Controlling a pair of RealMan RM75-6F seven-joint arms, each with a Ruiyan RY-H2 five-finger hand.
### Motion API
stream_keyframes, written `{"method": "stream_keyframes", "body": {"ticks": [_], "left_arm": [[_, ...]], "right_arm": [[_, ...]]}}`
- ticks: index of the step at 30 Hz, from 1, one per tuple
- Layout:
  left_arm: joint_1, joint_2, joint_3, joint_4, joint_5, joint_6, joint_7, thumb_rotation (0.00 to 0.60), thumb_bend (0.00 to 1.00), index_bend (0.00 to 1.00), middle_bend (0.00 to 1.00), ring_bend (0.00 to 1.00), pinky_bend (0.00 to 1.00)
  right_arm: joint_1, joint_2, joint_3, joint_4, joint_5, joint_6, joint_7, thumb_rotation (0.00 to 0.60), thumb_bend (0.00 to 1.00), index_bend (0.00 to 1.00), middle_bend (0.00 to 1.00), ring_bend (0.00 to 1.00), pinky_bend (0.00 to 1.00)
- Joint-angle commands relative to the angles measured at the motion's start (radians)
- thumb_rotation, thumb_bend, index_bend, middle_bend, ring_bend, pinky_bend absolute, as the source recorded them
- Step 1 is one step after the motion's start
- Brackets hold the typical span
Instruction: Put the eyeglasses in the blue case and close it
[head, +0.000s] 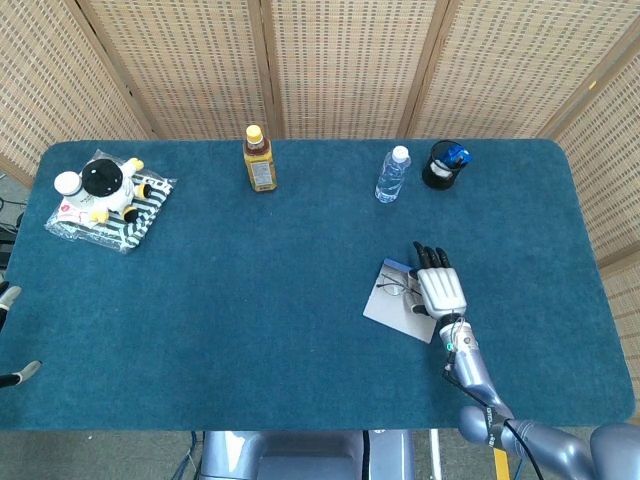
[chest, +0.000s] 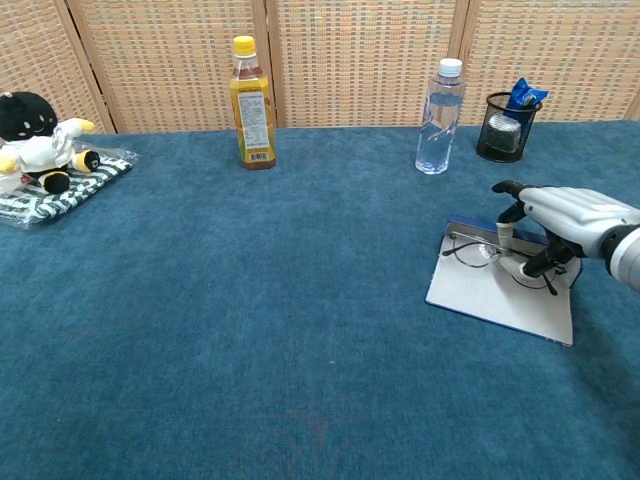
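A staged test space, likely a lab: woven screens (head: 340, 60) fence in a blue-carpeted worktop (head: 250, 280) carrying unrelated props, bottles (chest: 254, 102) and a plush toy (head: 102, 186).

The right robot hand (head: 441, 291) — glossy white shell, black fingers (head: 431, 258) — tops a slim grey forearm (metallic).

Right robot hand (chest: 560, 225) covers the far right part of the eyeglasses (chest: 480, 252); its arm is cut off by the chest view's right edge.
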Motion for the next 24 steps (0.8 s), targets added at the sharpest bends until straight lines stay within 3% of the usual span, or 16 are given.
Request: {"method": "stream_keyframes", "body": {"ticks": [1, 8, 11, 14, 24], "left_arm": [[0.000, -0.001, 0.000, -0.001, 0.001, 0.001, 0.001, 0.600, 0.00, 0.00, 0.00, 0.00, 0.00], [0.001, -0.002, 0.001, -0.003, 0.002, 0.002, 0.008, 0.600, 0.00, 0.00, 0.00, 0.00, 0.00], [0.001, -0.002, 0.001, -0.003, 0.002, 0.002, 0.008, 0.600, 0.00, 0.00, 0.00, 0.00, 0.00], [0.002, -0.001, 0.003, -0.003, 0.004, 0.002, 0.007, 0.600, 0.00, 0.00, 0.00, 0.00, 0.00], [0.002, -0.001, 0.004, -0.003, 0.008, 0.004, 0.007, 0.600, 0.00, 0.00, 0.00, 0.00, 0.00]], "right_arm": [[0.000, 0.006, -0.005, -0.006, 0.004, -0.008, 0.002, 0.600, 0.54, 0.62, 0.00, 0.00, 0.04], [-0.005, 0.011, -0.015, -0.012, -0.027, 0.010, 0.034, 0.600, 0.44, 0.47, 0.00, 0.00, 0.04], [-0.010, 0.008, -0.019, -0.004, -0.050, 0.032, 0.056, 0.600, 0.31, 0.26, 0.00, 0.00, 0.04], [-0.014, 0.000, -0.021, 0.010, -0.068, 0.048, 0.085, 0.600, 0.26, 0.10, 0.00, 0.00, 0.04], [-0.015, 0.005, -0.020, -0.016, -0.100, 0.076, 0.102, 0.600, 0.25, 0.06, 0.00, 0.00, 0.04]]}}
